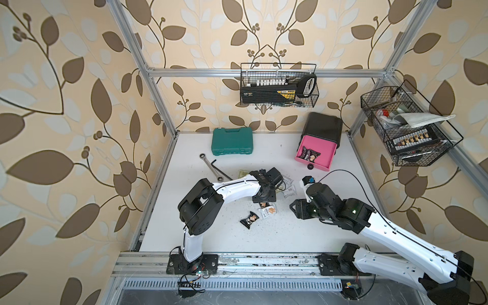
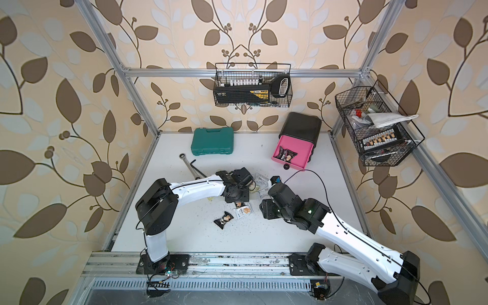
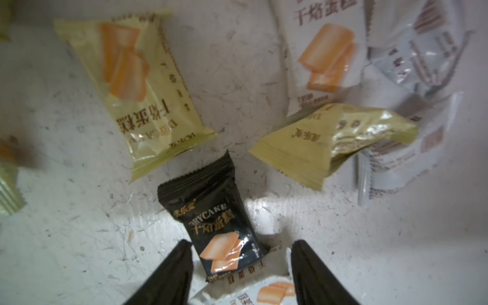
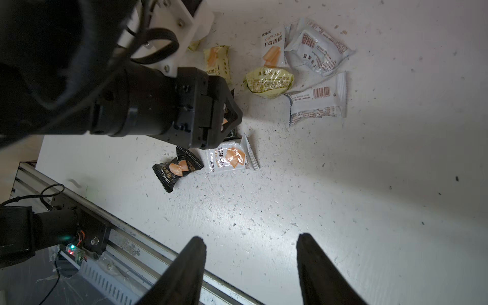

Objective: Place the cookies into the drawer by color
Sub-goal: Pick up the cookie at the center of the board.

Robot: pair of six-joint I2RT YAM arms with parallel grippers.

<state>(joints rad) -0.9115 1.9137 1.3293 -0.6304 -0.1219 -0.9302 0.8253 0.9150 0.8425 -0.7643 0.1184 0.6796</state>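
End effector (image 3: 241, 243) straddles black cookie (image 3: 214, 227) touching white cookie (image 3: 250, 293)

Right tool (image 4: 250, 266), jaws spread, above bare scratched table (image 4: 369, 198), well apart from left tool (image 4: 227, 118). Under left tool, a black packet (image 4: 231, 133), mostly hidden. Just beside left tool, second black packet (image 4: 177, 169) and a white packet (image 4: 229, 158), side by side. Past left tool, loose cluster of yellow packets (image 4: 217, 63) and white packets (image 4: 317, 105).

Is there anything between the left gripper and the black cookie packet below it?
Nothing visible. The left gripper has its jaws open on either side of the black packet, and no other thing lies over it. Only its end overlaps a white packet.
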